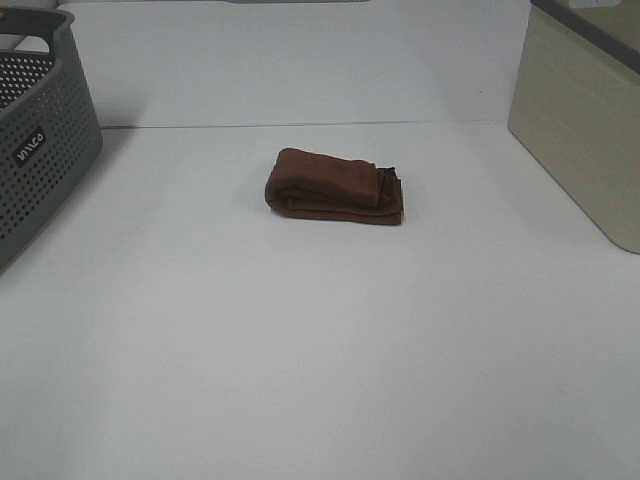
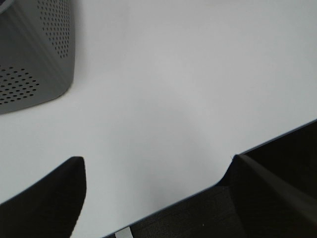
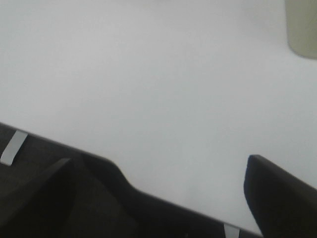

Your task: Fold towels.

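Note:
The towel (image 1: 335, 186), dark reddish-brown and plush, lies folded into a compact bundle on the white table (image 1: 300, 350), a little beyond its middle. Neither arm appears in the exterior high view. In the left wrist view my left gripper (image 2: 158, 198) is open, its dark fingers (image 2: 49, 198) spread wide over the table's near edge with nothing between them. My right gripper (image 3: 163, 198) is open too, fingers (image 3: 280, 193) wide apart above the table edge and holding nothing. Neither wrist view shows the towel.
A grey perforated basket (image 1: 40, 150) stands at the table's left; the left wrist view also catches the basket (image 2: 34, 49). A beige box (image 1: 585, 120) stands at the right, and a corner of this box (image 3: 302, 27) shows in the right wrist view.

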`<state>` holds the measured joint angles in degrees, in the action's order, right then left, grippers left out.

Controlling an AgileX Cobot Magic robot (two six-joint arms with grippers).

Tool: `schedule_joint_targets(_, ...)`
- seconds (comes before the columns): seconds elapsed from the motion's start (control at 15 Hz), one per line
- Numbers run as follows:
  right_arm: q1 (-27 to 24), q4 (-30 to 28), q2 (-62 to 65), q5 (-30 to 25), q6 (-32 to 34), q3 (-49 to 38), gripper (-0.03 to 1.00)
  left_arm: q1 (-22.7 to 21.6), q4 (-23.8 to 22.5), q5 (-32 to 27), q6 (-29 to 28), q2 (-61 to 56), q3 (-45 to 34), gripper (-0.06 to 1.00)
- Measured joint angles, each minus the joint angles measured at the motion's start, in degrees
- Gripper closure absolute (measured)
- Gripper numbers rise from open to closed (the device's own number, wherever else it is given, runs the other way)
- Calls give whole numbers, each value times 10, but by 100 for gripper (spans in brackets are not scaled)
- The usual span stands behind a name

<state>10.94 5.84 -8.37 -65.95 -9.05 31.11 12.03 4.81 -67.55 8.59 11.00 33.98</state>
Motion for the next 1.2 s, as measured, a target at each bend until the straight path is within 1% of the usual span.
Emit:
schedule_joint_targets(0.13, 0, -1, 42, 33, 0, -15, 11, 0, 20, 13, 30, -15, -29, 19)
schedule_joint_targets(0.27, 0, -1, 52, 45, 0, -21, 11, 0, 52, 53, 78, -17, -48, 19)
schedule_joint_targets(0.33, 0, -1, 52, 45, 0, -21, 11, 0, 54, 57, 89, -17, -49, 19)
schedule_joint_targets(0.93, 0, -1, 52, 45, 0, -21, 11, -1, 56, 61, 95, -18, -49, 19)
schedule_joint_targets(1.07, -1, -1, 52, 45, 0, -21, 11, -63, 58, 62, 95, -31, -49, 19)
schedule_joint_targets(1.13, -5, -1, 52, 45, 0, -21, 11, -81, 58, 64, 95, -37, -49, 19)
schedule_joint_targets(1.2, -21, -1, 52, 45, 0, -21, 11, -111, 58, 64, 95, -54, -49, 19)
